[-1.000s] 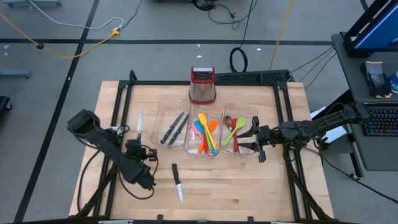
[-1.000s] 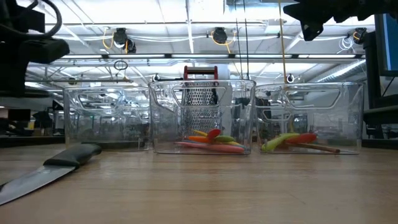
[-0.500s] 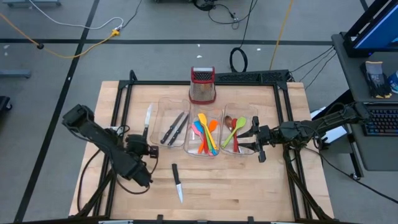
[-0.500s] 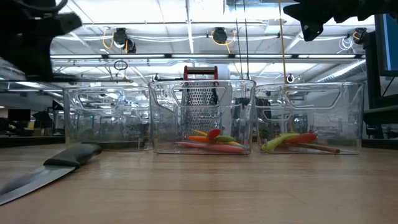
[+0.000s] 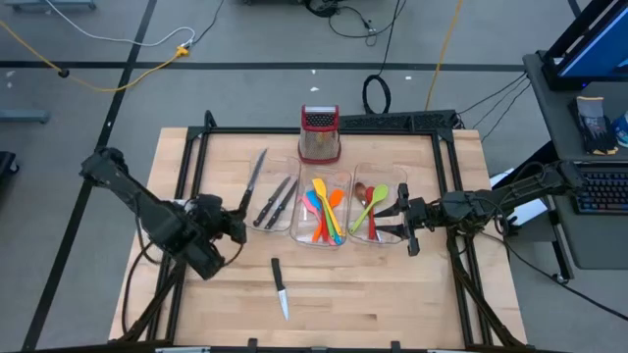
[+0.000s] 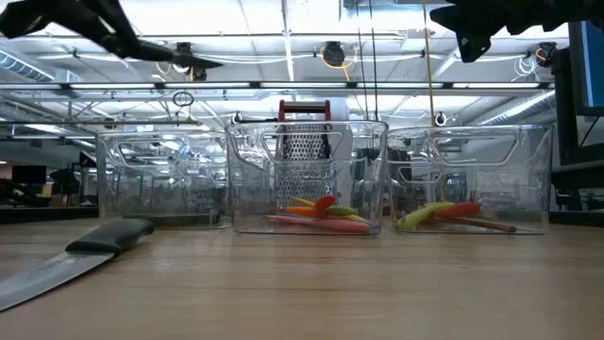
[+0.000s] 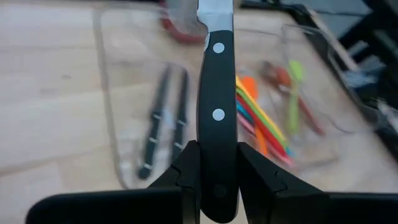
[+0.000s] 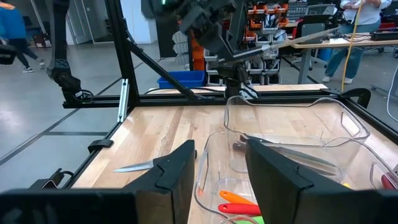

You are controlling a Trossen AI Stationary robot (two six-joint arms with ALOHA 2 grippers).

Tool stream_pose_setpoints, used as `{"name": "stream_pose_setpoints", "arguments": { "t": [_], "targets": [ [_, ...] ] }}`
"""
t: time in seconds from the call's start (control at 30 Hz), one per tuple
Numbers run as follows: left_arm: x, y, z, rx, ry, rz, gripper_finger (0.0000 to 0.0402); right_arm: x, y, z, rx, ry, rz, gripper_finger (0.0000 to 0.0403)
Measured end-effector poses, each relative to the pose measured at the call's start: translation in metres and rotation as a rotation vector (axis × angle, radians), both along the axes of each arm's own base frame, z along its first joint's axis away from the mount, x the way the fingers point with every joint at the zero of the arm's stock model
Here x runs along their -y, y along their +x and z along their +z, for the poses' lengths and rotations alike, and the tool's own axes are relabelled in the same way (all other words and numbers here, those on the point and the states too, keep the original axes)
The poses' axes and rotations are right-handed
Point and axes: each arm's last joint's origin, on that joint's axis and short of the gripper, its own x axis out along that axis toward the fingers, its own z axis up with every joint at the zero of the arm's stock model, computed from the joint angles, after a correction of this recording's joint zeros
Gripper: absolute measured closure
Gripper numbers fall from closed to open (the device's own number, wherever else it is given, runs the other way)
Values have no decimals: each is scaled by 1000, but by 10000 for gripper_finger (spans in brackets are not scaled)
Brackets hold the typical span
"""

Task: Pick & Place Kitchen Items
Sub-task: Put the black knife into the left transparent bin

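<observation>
The left end effector [image 5: 238,224] is clamped on the black handle of a knife [image 5: 255,176], which is lifted off the tabletop [image 5: 392,294]. In the left wrist view the riveted handle [image 7: 217,118] runs straight out from between the two dark fingers [image 7: 188,171], with the steel blade pointing away from the end effector toward the box grater [image 5: 320,135]. The blade hangs over the left edge of the leftmost clear bin [image 5: 257,169], just ahead of the end effector. In that bin two more black-handled knives [image 5: 277,201] lie side by side.

A second loose knife [image 5: 280,288] lies flat on the tabletop, beside and behind the left end effector, well apart from it.

The middle bin [image 5: 345,178] holds a heap of coloured spatulas and spoons [image 5: 324,209] in orange, blue, yellow and red.

The right end effector [image 5: 402,218] hovers with its fingers [image 8: 176,171] parted at a moderate gap and nothing between them. It sits at the outer edge of the right bin [image 5: 396,173]. Inside, directly in front of it, lie a green spoon [image 5: 370,206], a red one and a brown one.
</observation>
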Motion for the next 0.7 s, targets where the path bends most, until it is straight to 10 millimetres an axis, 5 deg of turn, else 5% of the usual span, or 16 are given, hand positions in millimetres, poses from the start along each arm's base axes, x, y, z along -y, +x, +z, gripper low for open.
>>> {"name": "stream_pose_setpoints", "arguments": {
  "t": [0.23, 0.7],
  "targets": [
    [-18, 20, 9, -56, -161, -108, 340, 0, 0, 0, -2, 21, -3, 268],
    [-65, 55, -11, -318, -334, -188, 340, 0, 0, 0, -7, 22, -3, 268]
  ]
}}
